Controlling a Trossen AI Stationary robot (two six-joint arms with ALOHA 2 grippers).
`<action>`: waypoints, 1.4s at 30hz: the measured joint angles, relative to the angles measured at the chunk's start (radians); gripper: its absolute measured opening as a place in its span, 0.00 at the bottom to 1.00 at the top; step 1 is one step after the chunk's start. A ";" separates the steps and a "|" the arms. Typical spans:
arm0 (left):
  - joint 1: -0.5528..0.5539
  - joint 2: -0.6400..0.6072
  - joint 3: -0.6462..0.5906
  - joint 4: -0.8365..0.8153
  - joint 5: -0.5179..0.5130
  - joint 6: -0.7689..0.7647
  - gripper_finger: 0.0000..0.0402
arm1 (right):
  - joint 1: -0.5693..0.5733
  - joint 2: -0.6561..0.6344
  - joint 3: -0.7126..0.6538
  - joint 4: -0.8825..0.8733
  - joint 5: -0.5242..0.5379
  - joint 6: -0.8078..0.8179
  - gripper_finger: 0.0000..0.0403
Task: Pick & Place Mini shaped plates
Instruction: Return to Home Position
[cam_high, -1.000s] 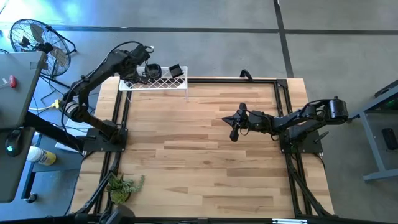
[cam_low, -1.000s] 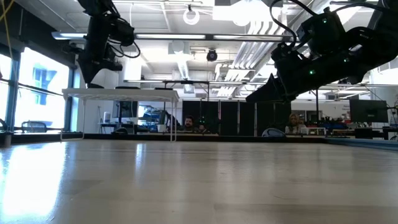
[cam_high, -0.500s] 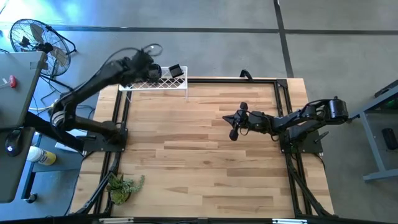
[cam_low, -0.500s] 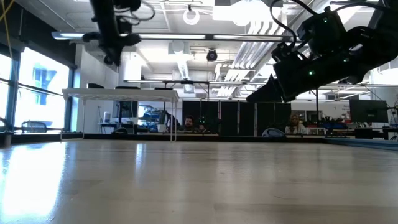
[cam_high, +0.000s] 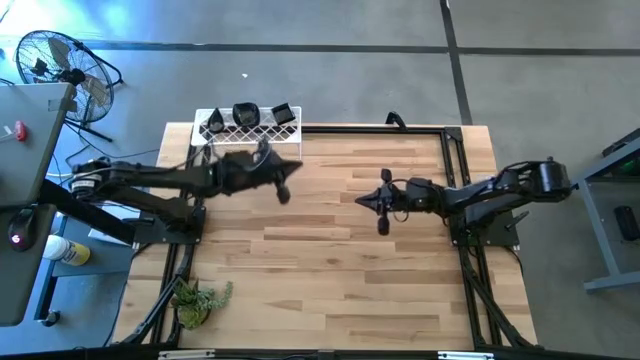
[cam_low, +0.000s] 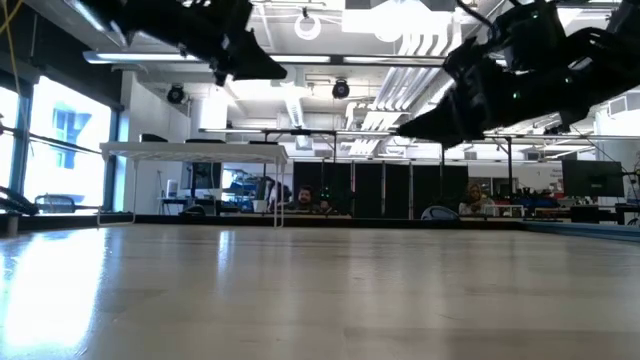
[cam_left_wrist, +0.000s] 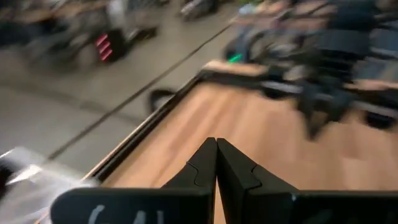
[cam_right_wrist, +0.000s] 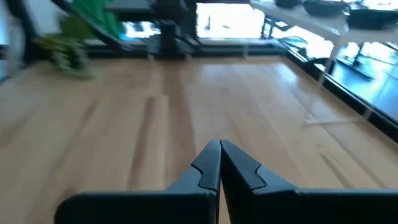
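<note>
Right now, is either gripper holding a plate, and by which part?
Nothing is held: the left gripper and right gripper are both shut and empty.

Three dark stacks of mini shaped plates (cam_high: 245, 115) on one white wire rack (cam_high: 255, 135), far left corner of the table (cam_high: 330, 270); plates per stack can't be counted. One plant (cam_high: 200, 298), near left corner. Two arms: left arm (cam_high: 150, 178), right arm (cam_high: 490, 190). One fan (cam_high: 50, 60) off-table.

Overhead view straight down, low view level across the same table (cam_high: 350, 260), wrist views forward past fingers (cam_left_wrist: 202, 169)
</note>
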 joint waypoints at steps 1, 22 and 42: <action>-0.018 0.000 -0.038 0.074 0.026 0.023 0.01 | -0.013 -0.026 0.000 -0.017 -0.042 -0.008 0.00; -0.143 -0.108 -0.343 0.349 0.057 0.043 0.01 | -0.165 -0.931 -0.278 -0.455 -0.049 -0.016 0.00; -0.133 -0.554 -0.633 0.329 0.212 0.066 0.00 | -0.167 -1.344 -0.284 -0.810 0.001 -0.016 0.01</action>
